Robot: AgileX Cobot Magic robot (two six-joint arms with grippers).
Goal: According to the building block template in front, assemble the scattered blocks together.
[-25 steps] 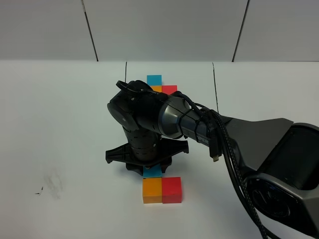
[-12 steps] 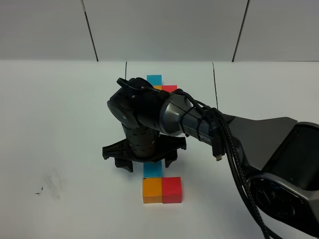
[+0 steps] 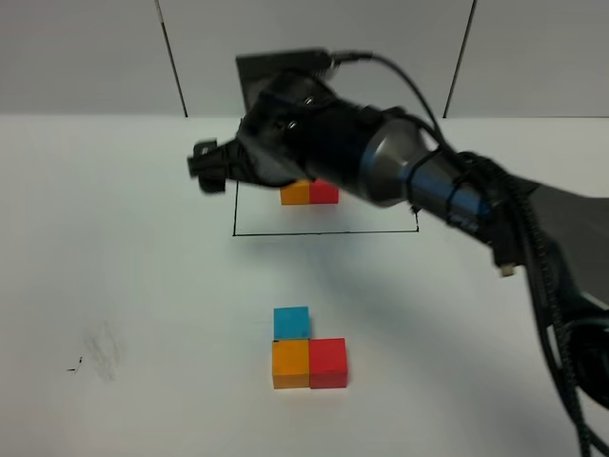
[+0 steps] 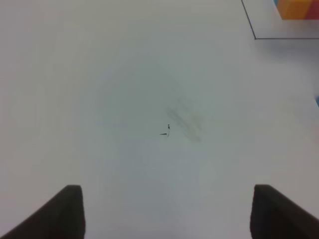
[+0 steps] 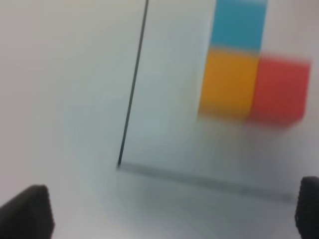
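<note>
White desk fills the scene, with pale wall panels behind its far edge. Toward the near left corner a faint grey smudge and a small dark fleck mark the surface; the left wrist view shows the same smudge ahead of the left end effector, whose two dark fingertips stand well apart with nothing between them.

Near the middle of the near edge sit the blocks: the blue cube touches the far side of the orange cube, and the red cube touches the orange one's right side, forming an L.

Toward the far edge, the template lies inside its thin black outline; its blue part is hidden by the arm from above, but the right wrist view shows all of it, blurred.

Right end effector hangs above the template's left side, fingers spread and empty in the wrist view.
</note>
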